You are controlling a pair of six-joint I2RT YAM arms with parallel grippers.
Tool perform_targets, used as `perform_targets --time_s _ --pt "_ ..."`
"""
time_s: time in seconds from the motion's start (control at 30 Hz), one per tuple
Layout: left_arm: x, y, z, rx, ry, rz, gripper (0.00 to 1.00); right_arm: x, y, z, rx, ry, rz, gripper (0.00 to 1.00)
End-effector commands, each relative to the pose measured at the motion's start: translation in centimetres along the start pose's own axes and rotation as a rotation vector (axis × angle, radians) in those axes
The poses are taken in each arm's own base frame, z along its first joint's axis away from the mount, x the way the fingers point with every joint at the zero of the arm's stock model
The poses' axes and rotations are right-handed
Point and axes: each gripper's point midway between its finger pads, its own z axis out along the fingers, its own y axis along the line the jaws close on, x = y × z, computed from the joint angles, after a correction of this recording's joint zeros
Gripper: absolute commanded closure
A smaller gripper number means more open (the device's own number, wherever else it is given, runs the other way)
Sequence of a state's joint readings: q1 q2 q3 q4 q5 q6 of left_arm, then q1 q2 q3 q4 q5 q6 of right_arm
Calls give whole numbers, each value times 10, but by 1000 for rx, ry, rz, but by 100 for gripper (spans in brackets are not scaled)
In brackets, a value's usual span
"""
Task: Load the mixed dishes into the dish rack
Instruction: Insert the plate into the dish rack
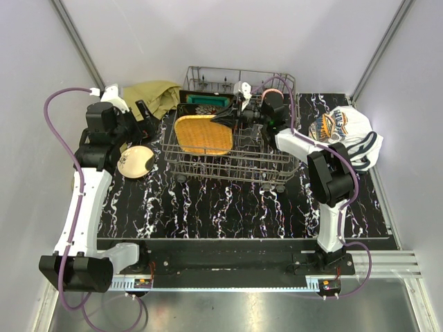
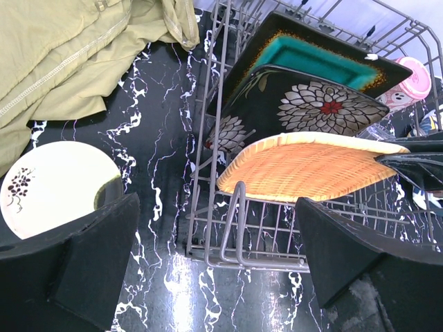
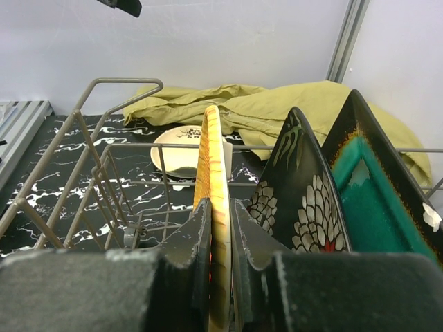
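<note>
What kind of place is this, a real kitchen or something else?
Probably a robot test booth, not a kitchen: plain white walls, two arms bolted at a marbled table, with a dish rack on it.

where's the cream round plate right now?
Top view: the cream round plate lies on the table, outside and left of the dish rack, just nearer the arm bases than the olive cloth.

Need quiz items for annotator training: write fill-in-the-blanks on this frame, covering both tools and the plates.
1. The right tool is shut on the orange plate, which stands in the ___.
2. The left tool is wide ___, holding nothing.
3. The cream plate lies flat on the ___.
Missing words: rack; open; table.
</note>
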State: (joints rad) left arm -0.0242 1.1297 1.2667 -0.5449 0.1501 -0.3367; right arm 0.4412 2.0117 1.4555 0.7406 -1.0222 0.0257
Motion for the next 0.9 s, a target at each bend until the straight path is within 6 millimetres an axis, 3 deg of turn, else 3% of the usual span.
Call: perform_targets --time_s 0.0,0.43,0.73,0.77,0.87 --pt "-14 -4 0 24 -58 12 1 -9 12 1 -18 -30 -18 98" --pt "-16 -7 -4 38 -64 10 1 -10 24 -4 30 -71 25 100" --pt "-15 -8 -7 44 -67 11 1 2 35 -10 59 -73 77 97" --pt "-15 -9 -7 45 -66 11 1 0 35 -10 63 -75 75 86" --pt "-14 -8 -7 44 -63 10 1 -2 37 -11 65 -73 73 69"
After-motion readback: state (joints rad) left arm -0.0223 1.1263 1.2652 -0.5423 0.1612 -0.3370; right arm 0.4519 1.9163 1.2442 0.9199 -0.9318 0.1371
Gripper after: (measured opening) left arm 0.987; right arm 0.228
